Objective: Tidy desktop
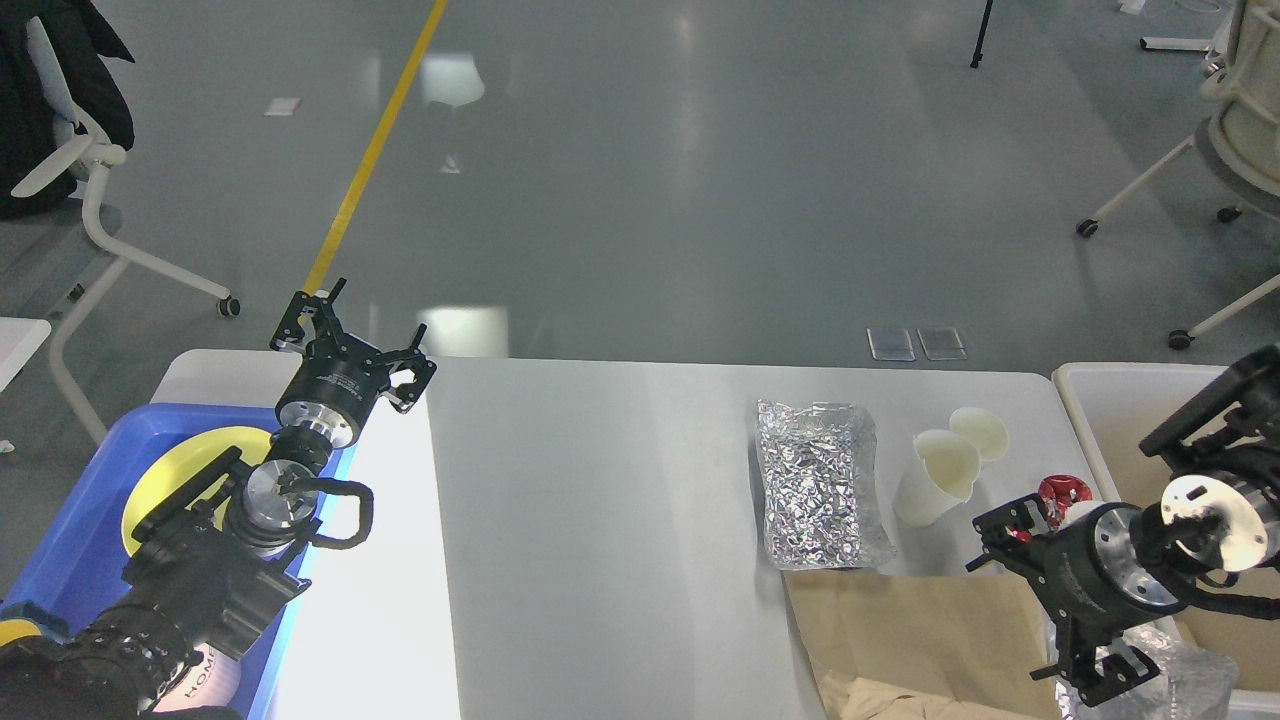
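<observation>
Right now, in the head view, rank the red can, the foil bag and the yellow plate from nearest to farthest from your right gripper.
1. Red can, just beyond the right gripper.
2. Foil bag, to its left, mid-desktop.
3. Yellow plate, far left in the blue tray.

desktop [600,520] middle free | right blocked: foil bag [818,485], cups [945,470]
</observation>
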Controlling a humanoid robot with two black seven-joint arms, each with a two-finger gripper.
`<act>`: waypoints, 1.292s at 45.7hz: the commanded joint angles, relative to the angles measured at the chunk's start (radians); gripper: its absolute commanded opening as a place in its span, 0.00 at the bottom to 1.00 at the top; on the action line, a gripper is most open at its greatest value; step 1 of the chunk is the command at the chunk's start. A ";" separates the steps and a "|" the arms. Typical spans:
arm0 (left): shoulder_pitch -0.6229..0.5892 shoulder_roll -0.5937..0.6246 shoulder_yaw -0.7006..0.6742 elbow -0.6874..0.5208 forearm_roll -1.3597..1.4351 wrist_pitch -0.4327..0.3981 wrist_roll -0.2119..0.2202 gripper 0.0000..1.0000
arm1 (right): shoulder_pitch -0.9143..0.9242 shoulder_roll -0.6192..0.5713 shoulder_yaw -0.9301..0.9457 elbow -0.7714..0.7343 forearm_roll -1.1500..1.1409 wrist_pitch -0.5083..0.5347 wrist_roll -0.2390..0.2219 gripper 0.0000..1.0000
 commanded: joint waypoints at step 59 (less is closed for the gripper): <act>0.003 0.001 -0.003 0.000 -0.001 -0.001 0.002 0.98 | -0.573 -0.100 0.651 -0.185 0.041 -0.510 0.020 0.00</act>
